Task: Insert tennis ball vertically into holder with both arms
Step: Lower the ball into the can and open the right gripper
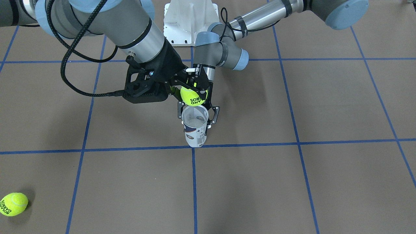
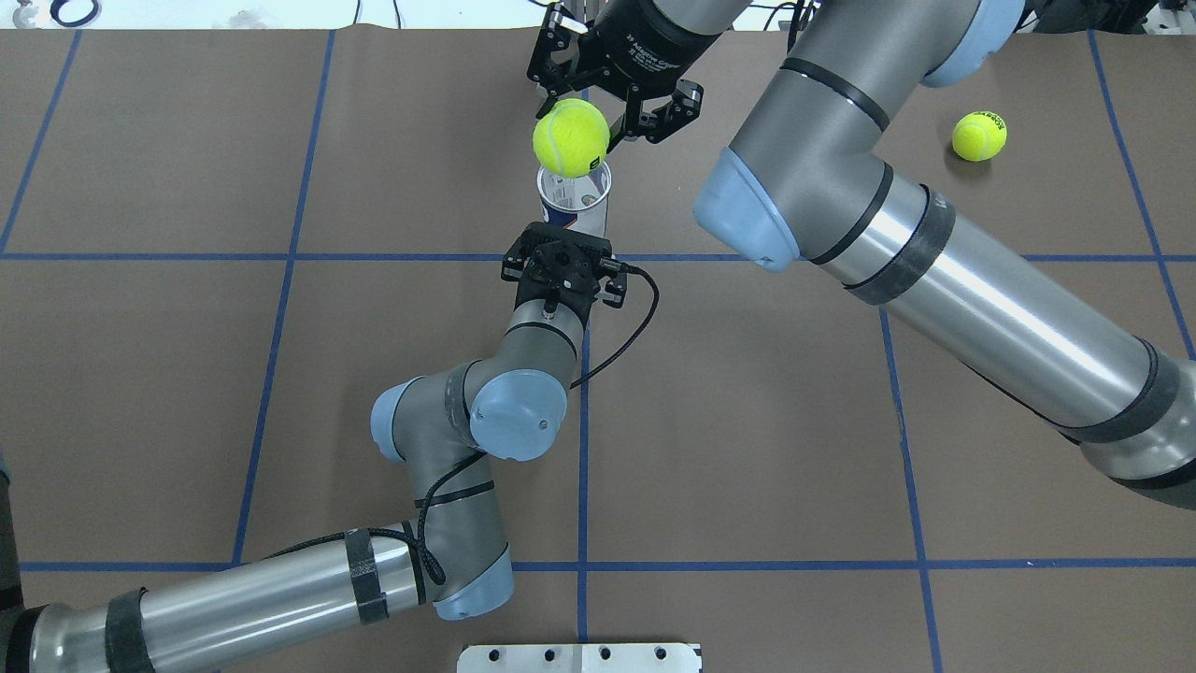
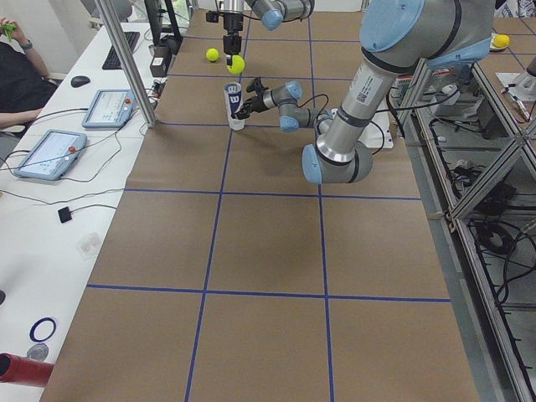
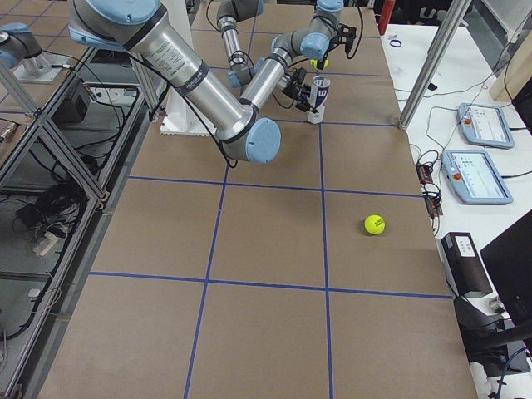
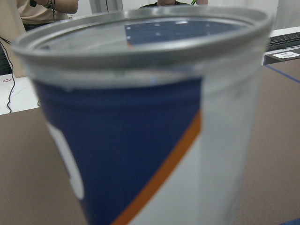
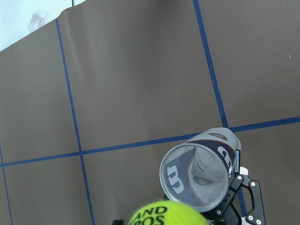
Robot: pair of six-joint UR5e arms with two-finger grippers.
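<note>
The holder (image 1: 196, 128), a clear can with a white and navy label, stands upright on the brown table with its open metal rim up. My left gripper (image 1: 196, 116) is shut on it from the robot's side, a finger on each side. The can fills the left wrist view (image 5: 140, 117). My right gripper (image 1: 194, 92) is shut on a yellow-green tennis ball (image 2: 571, 137) and holds it just above the can's mouth, slightly off centre toward the far rim. In the right wrist view the ball (image 6: 168, 213) shows at the bottom edge, with the can's opening (image 6: 197, 173) beside it.
A second tennis ball (image 1: 13, 204) lies loose on the table at the far right of the robot (image 2: 979, 136). The white robot base (image 1: 190, 19) stands behind the can. A side table with tablets (image 3: 50, 153) and a metal post (image 3: 126, 59) runs along the operators' side.
</note>
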